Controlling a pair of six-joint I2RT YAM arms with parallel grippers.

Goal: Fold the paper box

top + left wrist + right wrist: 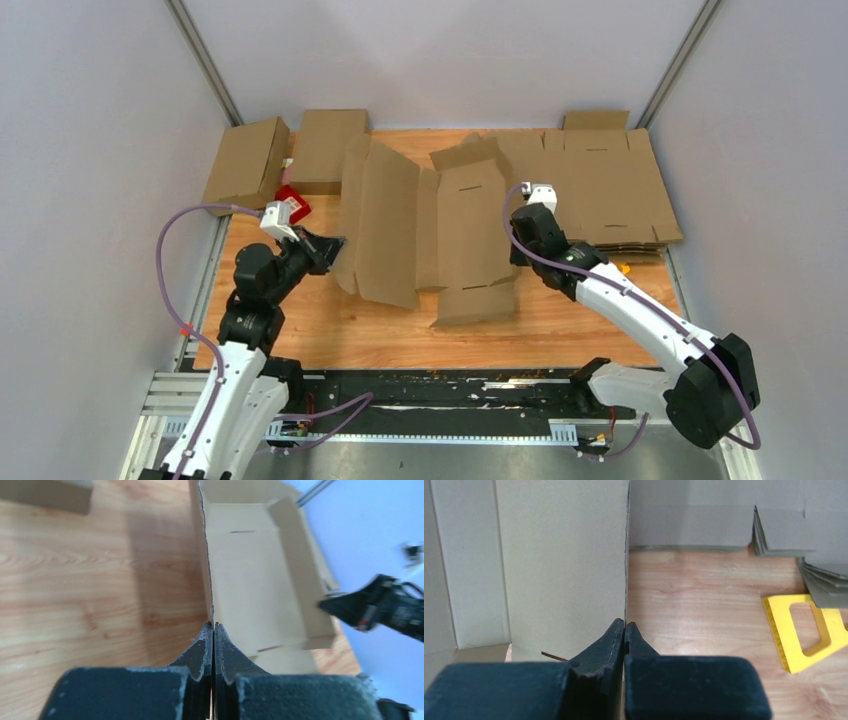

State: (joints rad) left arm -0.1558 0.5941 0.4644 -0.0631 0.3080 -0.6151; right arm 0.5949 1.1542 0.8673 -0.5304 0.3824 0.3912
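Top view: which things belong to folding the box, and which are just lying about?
In the job: paper box, pinched at opposite sides by left fingers and right fingers.
Lying about: stack of flat blanks, folded boxes, red object, yellow tool.

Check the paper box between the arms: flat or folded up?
Partly folded: on the paper box, the left side wall and right side wall stand upright, each pinched in shut jaws.
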